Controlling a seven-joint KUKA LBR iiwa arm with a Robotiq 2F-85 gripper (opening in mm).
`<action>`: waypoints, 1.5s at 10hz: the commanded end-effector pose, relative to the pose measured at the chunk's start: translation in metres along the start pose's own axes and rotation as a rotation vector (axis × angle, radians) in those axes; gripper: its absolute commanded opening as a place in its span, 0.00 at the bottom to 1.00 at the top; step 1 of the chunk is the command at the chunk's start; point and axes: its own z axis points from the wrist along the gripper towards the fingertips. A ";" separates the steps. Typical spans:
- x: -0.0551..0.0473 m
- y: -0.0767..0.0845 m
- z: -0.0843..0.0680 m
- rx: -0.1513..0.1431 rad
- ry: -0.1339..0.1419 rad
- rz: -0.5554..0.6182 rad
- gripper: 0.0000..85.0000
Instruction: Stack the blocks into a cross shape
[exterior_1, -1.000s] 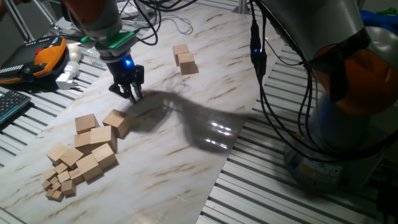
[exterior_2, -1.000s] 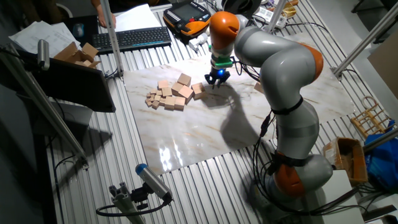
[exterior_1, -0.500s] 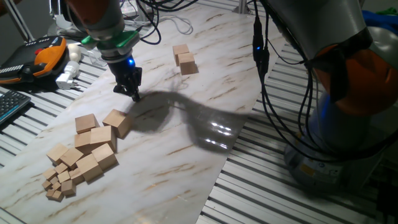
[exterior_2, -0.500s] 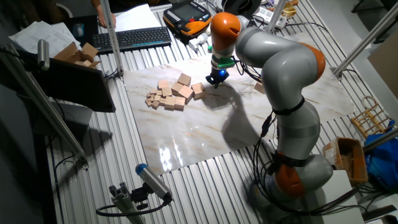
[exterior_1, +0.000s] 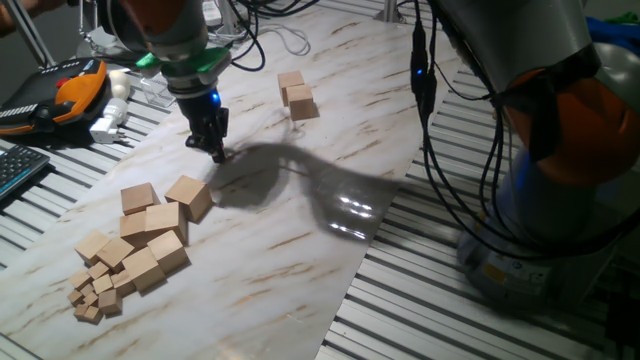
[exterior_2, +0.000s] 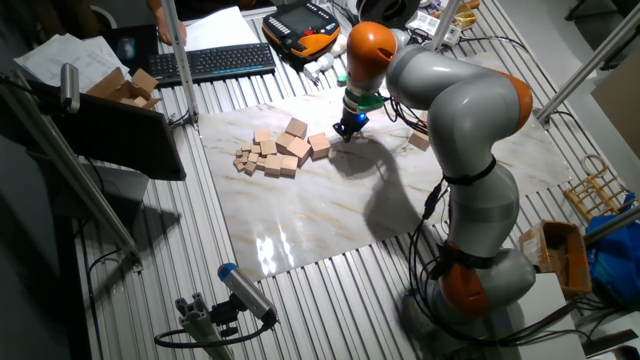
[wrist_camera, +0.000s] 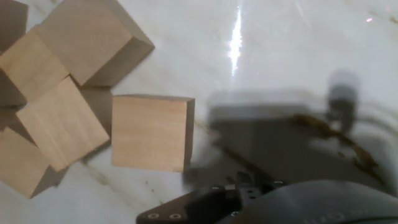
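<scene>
Gripper (exterior_1: 217, 152): fingers together, holding nothing, hovering just beside nearest block (exterior_1: 189, 197). Remaining blocks (exterior_1: 143, 245) clustered beyond on marble slab (exterior_1: 300, 230). Risk: closed fingers shove block into cluster.

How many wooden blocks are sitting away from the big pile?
2, seemingly: blocks touching in a short row near the marble mat's far edge; more may hide behind them.
</scene>
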 end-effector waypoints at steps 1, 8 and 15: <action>0.000 0.000 0.000 0.001 0.014 0.010 0.20; -0.026 0.085 -0.024 0.029 -0.002 0.147 0.60; -0.051 0.079 -0.004 0.012 -0.059 0.196 0.80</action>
